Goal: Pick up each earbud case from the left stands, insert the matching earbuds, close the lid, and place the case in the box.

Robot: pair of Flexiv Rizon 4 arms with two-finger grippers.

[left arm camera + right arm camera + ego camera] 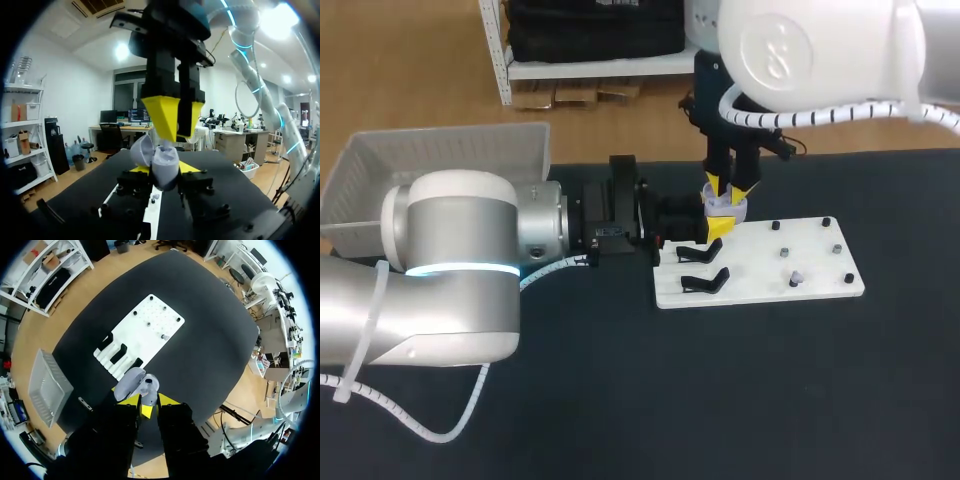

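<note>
The pale lilac earbud case (162, 162) looked like smooth plastic with a soft shine. The flat white board (760, 282) seemed matt plastic, the black table top (740, 400) matt and even, the rounded silver arm shell (430, 320) glossy.

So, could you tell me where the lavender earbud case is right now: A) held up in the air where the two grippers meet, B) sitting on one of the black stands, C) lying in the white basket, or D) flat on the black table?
A: the earbud case is up off the white board, between the fingers of the left gripper, with the right gripper right above it.
</note>
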